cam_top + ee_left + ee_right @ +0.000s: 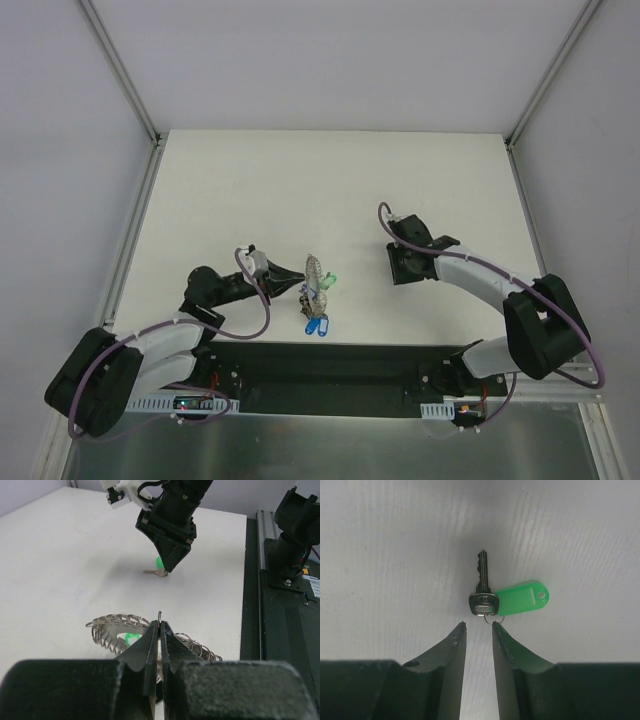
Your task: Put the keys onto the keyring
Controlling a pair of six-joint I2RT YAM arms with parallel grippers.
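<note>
Left gripper (pixel 159 627): clenched on the keyring (pixel 120 622) wire, ring at the table (pixel 60 555) near-middle | right gripper (pixel 479 627): jaws narrowly apart, empty, tips just short of the green-tagged key (pixel 482 587) lying flat beyond

Black hands (pixel 300 277), white arm links (pixel 165 345), purple cables (pixel 262 318)

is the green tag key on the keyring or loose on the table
Loose: the key lies flat on the table, apart from the keyring pinched in the left gripper.
</note>
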